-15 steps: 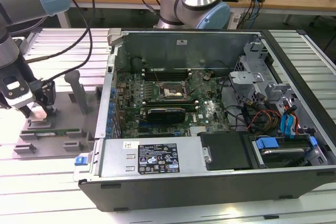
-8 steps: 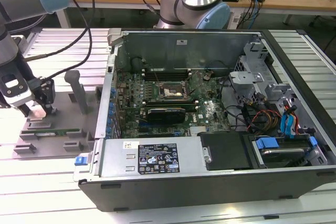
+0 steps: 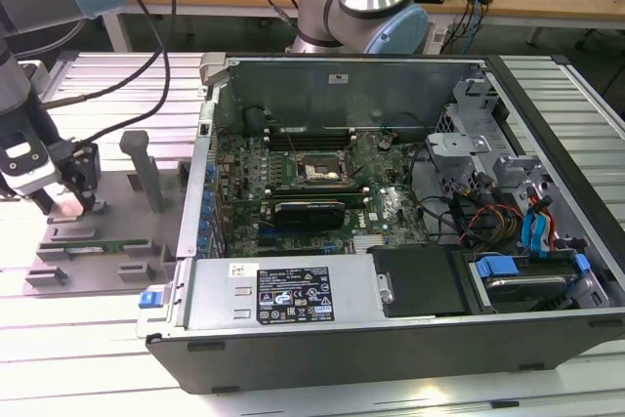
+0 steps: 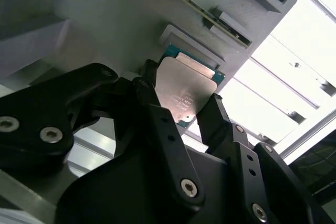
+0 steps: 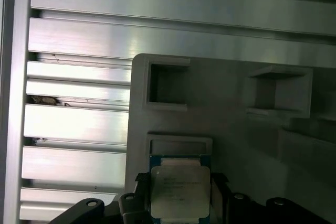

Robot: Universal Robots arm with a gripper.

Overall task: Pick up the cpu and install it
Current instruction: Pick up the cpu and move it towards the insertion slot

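Note:
The cpu (image 4: 187,83) is a small square chip with a silver-grey top plate and a thin green rim. It sits at a pocket of the grey fixture plate (image 3: 117,197) at the exterior view's left. My gripper (image 3: 70,204) stands over that plate, beside the open computer case. In both wrist views the two black fingers (image 4: 153,109) press against opposite edges of the cpu (image 5: 180,191), so the gripper (image 4: 184,106) is shut on it. I cannot tell whether the chip is lifted off its seat. The black socket frame (image 3: 320,171) lies on the motherboard inside the case.
A long green memory stick (image 3: 98,244) lies in a slot on the fixture plate, and a grey upright post (image 3: 148,171) stands between my gripper and the case wall (image 3: 200,173). Ribbed aluminium table profiles (image 5: 79,40) surround the plate. Cables and drive bays fill the case's right side.

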